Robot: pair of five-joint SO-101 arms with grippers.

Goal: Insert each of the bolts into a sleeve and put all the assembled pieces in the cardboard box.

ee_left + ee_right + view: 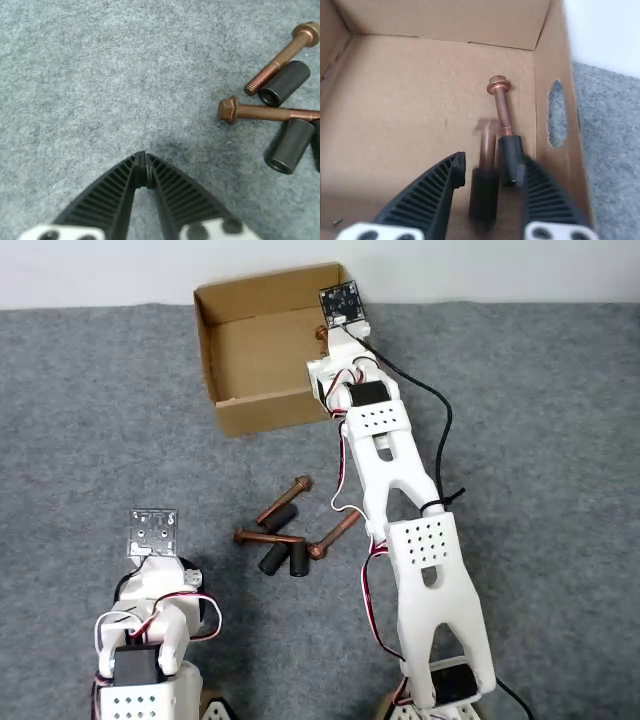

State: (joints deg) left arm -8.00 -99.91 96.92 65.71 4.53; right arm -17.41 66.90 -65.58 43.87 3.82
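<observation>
Cardboard box (207, 340) is receiving a sleeved bolt (501, 110): we are holding right gripper (492, 162) open, empty, above it; left gripper (145, 161) closed, empty.

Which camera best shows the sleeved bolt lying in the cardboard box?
The right wrist view: the sleeved bolt lies unobstructed on the box floor. The high view catches its head beside the arm; the left wrist view faces loose bolts.
</observation>
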